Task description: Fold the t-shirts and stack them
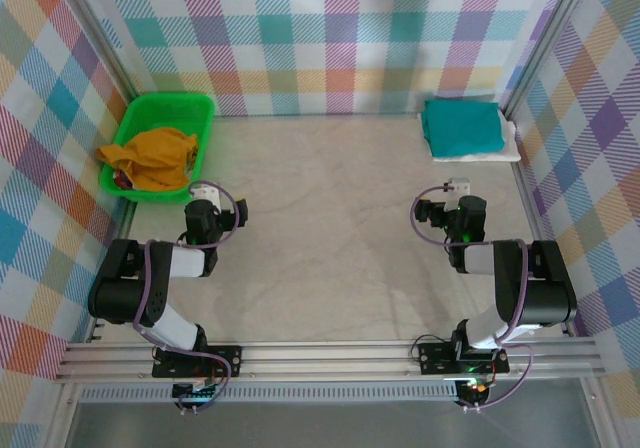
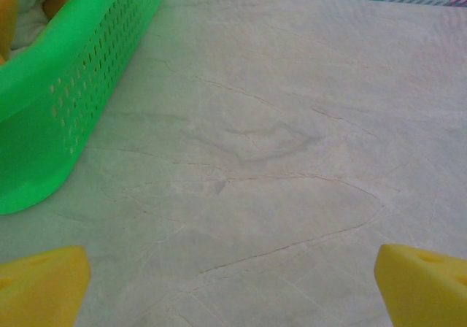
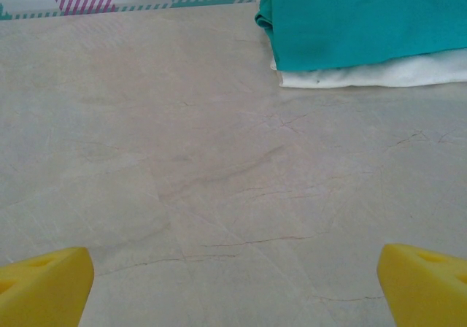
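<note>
A folded teal t-shirt (image 1: 460, 126) lies on top of a folded cream-white t-shirt (image 1: 508, 149) at the back right corner of the table. The right wrist view shows the same stack just ahead, teal t-shirt (image 3: 365, 17) over white t-shirt (image 3: 379, 73). My right gripper (image 1: 456, 190) hovers short of the stack, open, with bare table between its yellow fingertips (image 3: 45, 279). My left gripper (image 1: 204, 192) is open too, beside the green basket, nothing between its fingertips (image 2: 419, 279).
A green plastic basket (image 1: 200, 103) stands at the back left with a crumpled mustard-yellow cloth (image 1: 150, 158) in it. Its perforated wall (image 2: 66, 101) is close on the left gripper's left. Checked walls close in the table on three sides.
</note>
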Robot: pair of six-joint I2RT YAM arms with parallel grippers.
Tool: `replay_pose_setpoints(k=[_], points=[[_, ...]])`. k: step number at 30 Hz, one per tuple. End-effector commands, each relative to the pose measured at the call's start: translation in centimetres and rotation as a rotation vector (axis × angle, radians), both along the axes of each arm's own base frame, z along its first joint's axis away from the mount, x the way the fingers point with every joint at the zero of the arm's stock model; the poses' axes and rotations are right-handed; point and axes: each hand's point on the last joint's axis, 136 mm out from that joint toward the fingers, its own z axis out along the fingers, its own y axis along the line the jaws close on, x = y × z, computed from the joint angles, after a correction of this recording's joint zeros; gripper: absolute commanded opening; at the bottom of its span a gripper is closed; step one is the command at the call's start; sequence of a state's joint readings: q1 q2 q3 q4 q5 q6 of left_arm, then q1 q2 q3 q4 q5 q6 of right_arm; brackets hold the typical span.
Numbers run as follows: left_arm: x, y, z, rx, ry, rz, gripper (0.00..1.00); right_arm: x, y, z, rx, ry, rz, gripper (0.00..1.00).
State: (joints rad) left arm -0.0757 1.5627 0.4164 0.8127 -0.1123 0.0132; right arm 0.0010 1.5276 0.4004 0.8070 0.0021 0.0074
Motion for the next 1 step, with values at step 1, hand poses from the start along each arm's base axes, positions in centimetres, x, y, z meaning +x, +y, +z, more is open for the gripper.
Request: replay_pose_setpoints(k=[1], points=[[0.08, 0.2, -0.01, 0.003, 0.002, -0.006, 1.0, 0.5, 0.47, 0.68, 0.012, -0.024, 0.019, 1.0]])
